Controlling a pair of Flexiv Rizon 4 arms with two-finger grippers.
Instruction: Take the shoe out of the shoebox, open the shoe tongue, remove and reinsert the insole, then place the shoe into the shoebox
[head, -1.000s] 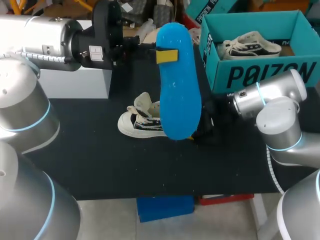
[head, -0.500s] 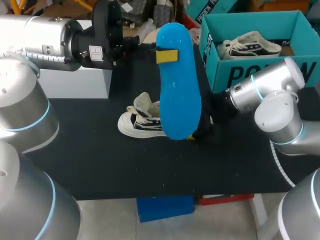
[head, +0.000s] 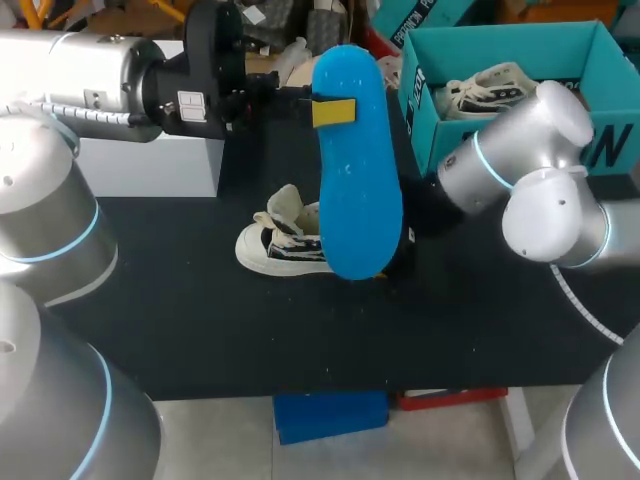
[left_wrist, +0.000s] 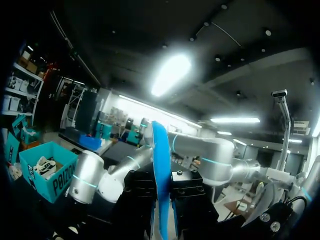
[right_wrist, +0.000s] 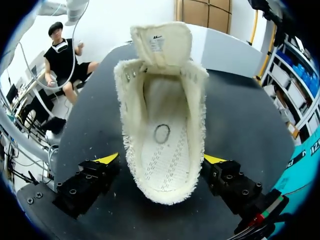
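Left gripper (left_wrist: 162, 197) clamped on insole (head: 355, 190), right gripper (right_wrist: 161, 159) straddles shoe (right_wrist: 162, 115) heel, contact can't tell; if loose, shoe likely skids on reinsertion and insole buckles.

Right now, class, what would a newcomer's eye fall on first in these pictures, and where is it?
The blue insole, held above the black table in the left gripper. Below it lies a white sneaker with its tongue pulled open, the right gripper at its heel; a teal shoebox with a second sneaker stands at the far right.
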